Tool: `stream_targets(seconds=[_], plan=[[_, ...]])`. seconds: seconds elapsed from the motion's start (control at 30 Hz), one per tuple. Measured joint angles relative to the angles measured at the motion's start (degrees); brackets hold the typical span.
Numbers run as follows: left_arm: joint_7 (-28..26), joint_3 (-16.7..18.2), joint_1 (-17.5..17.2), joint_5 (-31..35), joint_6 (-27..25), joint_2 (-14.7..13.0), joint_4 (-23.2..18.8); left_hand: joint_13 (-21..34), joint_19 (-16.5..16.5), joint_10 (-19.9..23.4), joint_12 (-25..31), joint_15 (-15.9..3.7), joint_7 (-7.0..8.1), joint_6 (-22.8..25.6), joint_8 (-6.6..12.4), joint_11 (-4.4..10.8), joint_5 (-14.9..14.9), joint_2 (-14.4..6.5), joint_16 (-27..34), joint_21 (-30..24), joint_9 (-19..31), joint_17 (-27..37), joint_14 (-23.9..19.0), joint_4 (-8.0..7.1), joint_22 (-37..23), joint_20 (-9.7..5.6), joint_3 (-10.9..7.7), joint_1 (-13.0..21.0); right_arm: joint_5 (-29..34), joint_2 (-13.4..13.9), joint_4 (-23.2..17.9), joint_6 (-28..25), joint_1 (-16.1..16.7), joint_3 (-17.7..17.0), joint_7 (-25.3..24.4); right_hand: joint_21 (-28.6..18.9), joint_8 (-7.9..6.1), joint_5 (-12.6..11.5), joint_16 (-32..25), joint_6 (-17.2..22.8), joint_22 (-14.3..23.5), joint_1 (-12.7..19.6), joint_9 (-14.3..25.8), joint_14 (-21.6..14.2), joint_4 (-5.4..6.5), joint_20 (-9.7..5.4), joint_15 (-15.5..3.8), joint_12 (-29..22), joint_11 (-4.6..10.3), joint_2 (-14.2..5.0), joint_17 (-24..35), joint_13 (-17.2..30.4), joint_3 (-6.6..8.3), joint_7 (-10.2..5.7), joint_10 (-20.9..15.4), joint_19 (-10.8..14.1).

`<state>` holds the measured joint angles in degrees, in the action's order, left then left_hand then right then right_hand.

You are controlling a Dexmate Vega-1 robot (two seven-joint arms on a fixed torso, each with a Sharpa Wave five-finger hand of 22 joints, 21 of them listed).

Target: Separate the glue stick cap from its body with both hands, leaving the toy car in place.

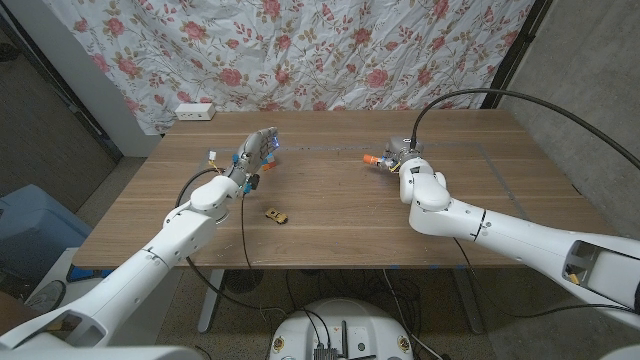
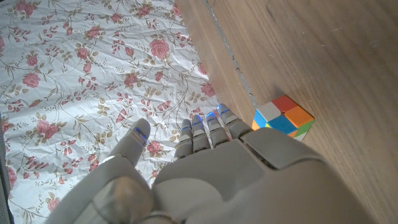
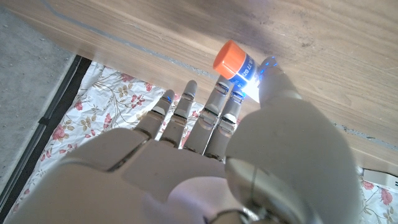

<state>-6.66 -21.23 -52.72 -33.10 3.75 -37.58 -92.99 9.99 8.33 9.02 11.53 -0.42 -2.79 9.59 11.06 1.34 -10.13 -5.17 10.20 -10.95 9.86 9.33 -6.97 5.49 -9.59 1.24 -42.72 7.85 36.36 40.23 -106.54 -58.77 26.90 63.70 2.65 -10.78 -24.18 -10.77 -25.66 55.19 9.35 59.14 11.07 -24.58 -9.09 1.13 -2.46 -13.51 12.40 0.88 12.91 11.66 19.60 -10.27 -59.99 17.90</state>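
So the right robot hand (image 1: 404, 158) pinches the glue stick (image 3: 237, 63), orange cap poking past its fingertips. Left robot hand (image 1: 252, 157) holds nothing, fingers apart; toy car (image 1: 275, 214) sits on the tabletop (image 1: 330, 215) nearer the robot.

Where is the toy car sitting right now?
In the head view the toy car lies on the wooden table, left of centre near the front edge, just beside the left hand and untouched.
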Motion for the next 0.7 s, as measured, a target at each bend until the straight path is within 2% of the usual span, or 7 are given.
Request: stream_targets(seconds=[0.1,0.3,0.7], plan=[[0.09,0.00,-0.05,0.40,-0.28,-0.72,-0.80,0.00,0.32,0.82,0.00,-0.41,0.51,0.85,0.42,0.82,0.00,0.80,0.00,0.00,0.00,0.00,-0.41,2.44,0.00,-0.15,0.05,1.24,0.49,0.18,-0.51,0.58,0.52,-0.75,-0.10,0.00,-0.03,0.14,0.00,0.00,0.00,0.00,0.00,0.00,0.00,0.00,0.00,0.00,0.00,0.00,0.00,0.00,0.00,0.00,0.00,0.04],[0.33,0.04,-0.35,1.10,-0.59,-2.19,-2.32,0.00,1.24,3.36,0.39,-1.02,2.10,2.47,0.85,2.29,0.00,1.23,0.00,0.00,0.16,0.00,-1.02,4.94,0.00,-0.45,0.02,4.15,1.20,0.37,-1.33,1.57,1.34,-1.90,-0.15,-0.04,-0.03,0.14,0.00,0.00,0.00,0.00,0.00,0.00,0.23,-0.11,0.00,0.00,0.00,0.00,0.00,-0.01,-0.24,0.00,0.01,0.53],[-0.07,0.31,-0.68,4.94,-1.47,-5.03,-5.17,0.31,3.60,7.65,0.84,-1.84,4.03,6.61,2.09,4.36,0.00,3.53,0.00,0.00,0.15,0.01,-3.29,5.37,0.00,-0.51,-0.28,9.40,2.89,0.86,-3.88,4.06,4.03,-5.56,-0.49,-0.04,-0.02,0.25,-0.23,-0.01,0.00,-0.01,0.00,0.00,0.15,-0.11,0.00,0.05,0.00,0.01,0.00,-0.05,-0.32,-0.01,-0.82,0.52]])
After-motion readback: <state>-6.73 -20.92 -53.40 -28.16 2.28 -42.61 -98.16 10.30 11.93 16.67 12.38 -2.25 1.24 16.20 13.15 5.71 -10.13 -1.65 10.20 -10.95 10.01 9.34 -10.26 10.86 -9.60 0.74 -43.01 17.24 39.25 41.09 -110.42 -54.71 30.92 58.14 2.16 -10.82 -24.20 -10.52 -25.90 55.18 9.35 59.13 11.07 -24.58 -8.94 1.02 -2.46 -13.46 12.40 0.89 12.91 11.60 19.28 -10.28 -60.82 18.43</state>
